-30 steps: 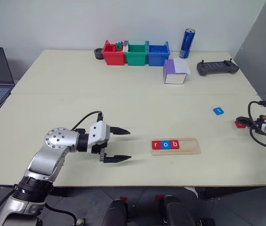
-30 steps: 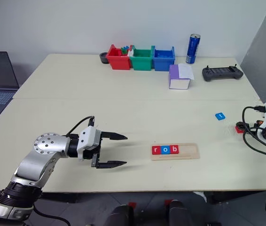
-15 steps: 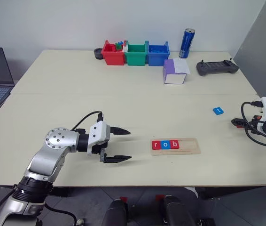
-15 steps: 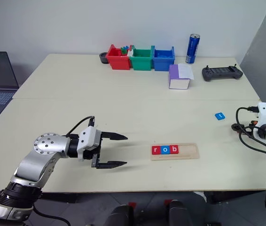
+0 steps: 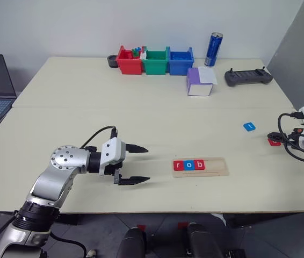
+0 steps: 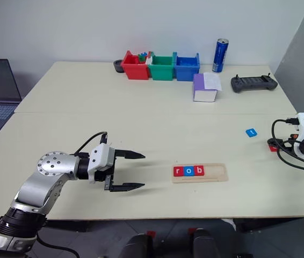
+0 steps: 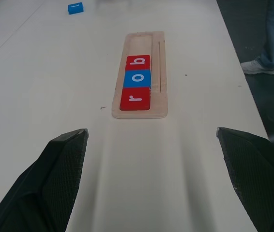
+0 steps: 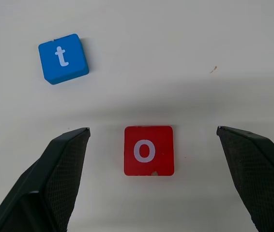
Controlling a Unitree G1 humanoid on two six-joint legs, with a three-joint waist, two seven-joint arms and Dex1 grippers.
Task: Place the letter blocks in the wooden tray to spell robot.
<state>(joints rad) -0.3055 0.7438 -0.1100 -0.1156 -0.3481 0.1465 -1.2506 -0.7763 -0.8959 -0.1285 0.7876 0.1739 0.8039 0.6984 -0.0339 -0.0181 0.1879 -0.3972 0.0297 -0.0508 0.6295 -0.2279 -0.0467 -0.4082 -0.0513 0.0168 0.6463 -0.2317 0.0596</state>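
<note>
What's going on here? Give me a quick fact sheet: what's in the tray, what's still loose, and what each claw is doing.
tray: holds r, o, b at its left end; two slots free
red o block: loose on the table, between the right gripper's open fingers, not gripped
blue t block: loose on the table, a little beyond the o
left gripper: open, holding nothing, left of the tray
right gripper: open, above the o
likely next move: close on the o, probably
</note>
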